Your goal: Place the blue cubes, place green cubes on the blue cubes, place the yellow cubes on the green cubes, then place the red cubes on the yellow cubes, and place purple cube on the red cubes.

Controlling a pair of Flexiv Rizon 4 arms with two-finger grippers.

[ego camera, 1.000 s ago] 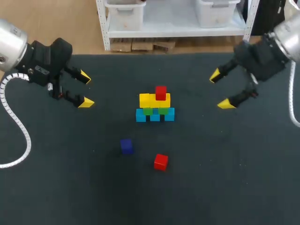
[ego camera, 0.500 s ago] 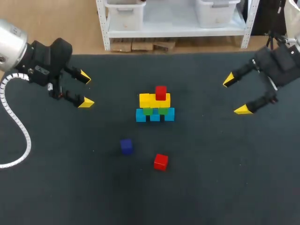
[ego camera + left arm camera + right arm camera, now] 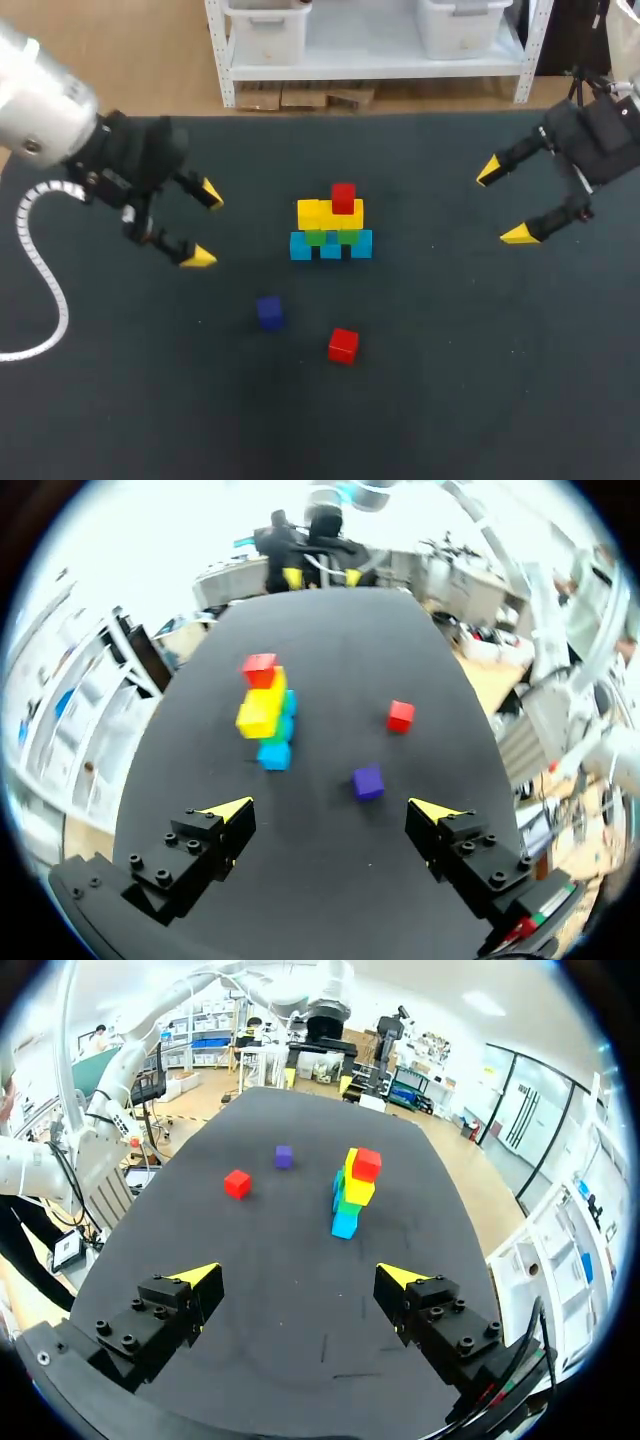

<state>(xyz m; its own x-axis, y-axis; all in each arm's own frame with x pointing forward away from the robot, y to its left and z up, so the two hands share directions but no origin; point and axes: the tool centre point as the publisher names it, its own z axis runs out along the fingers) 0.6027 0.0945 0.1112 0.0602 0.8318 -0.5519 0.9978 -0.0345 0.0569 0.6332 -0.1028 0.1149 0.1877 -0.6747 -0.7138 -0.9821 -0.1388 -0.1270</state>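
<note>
The left gripper (image 3: 205, 224) is hanging well to the left of the stack (image 3: 331, 225), its fingers spread wide and grasping nothing; the purple cube (image 3: 269, 312) is lying loose in front of the stack, a little to its left; the stack itself is standing mid-table, with blue cubes (image 3: 331, 247) at the bottom, green cubes (image 3: 348, 237) on them, yellow cubes (image 3: 312, 213) above and one red cube (image 3: 343, 197) on top; a second red cube (image 3: 343, 345) is sitting apart in front of the stack; the right gripper (image 3: 503, 203) is hovering well to the stack's right, likewise released and empty.
</note>
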